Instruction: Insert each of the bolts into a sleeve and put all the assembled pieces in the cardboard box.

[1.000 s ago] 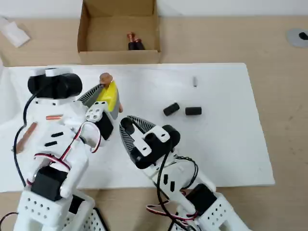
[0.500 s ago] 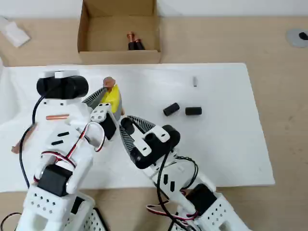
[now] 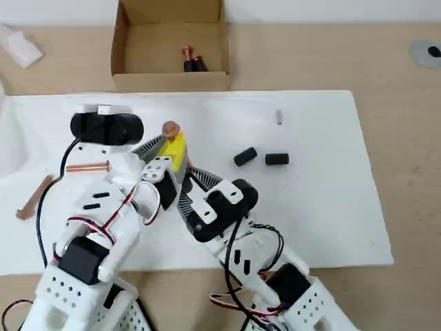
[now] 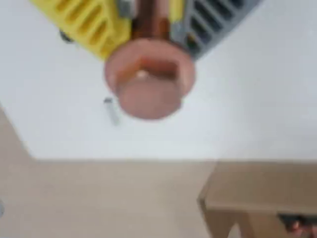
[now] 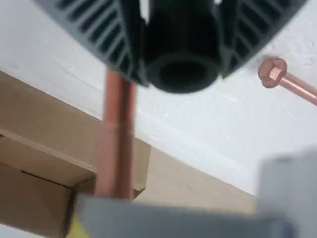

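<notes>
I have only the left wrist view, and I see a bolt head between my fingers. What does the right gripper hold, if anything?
Observer: The right gripper is shut on a black sleeve.
Operator: Is my bolt already inside it?
Observer: No. The bolt passes beside the sleeve, not into its opening.
Operator: How many sleeves wait on the table?
Observer: Two loose sleeves lie near each other on the white mat, not touching.
</notes>
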Motion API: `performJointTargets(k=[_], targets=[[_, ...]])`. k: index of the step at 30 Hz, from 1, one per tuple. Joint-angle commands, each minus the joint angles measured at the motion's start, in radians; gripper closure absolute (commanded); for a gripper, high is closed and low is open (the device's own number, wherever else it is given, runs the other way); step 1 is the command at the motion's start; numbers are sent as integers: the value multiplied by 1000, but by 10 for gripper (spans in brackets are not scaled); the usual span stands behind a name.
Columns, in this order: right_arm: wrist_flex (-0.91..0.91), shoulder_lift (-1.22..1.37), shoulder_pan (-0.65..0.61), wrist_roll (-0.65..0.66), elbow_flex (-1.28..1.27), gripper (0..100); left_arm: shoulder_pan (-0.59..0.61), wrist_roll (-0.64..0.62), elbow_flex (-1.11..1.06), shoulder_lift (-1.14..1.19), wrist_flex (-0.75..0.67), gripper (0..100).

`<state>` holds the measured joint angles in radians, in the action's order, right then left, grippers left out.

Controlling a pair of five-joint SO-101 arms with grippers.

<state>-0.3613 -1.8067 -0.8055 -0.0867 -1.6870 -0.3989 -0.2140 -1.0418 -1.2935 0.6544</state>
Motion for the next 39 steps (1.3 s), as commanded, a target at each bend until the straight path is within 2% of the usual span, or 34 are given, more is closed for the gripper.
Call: performJointTargets(k=[1,7,14,19,24,30,39], targets=[[23,-174,16,-9,2,989,2,0,95,-19,5,996],[0,-174,16,-9,2,989,64,-2,190,-18,9,996],[-3,-174,16,-9,2,989,61,-5,302,-18,192,996],[-3,-174,16,-9,2,989,61,0,336,-18,258,996],[-3,-174,16,-9,2,989,54,-2,350,-18,264,996],[-3,-174,16,-9,2,989,-69,0,350,-19,287,996],[-3,-174,16,-9,2,989,-26,2,350,-19,287,996]])
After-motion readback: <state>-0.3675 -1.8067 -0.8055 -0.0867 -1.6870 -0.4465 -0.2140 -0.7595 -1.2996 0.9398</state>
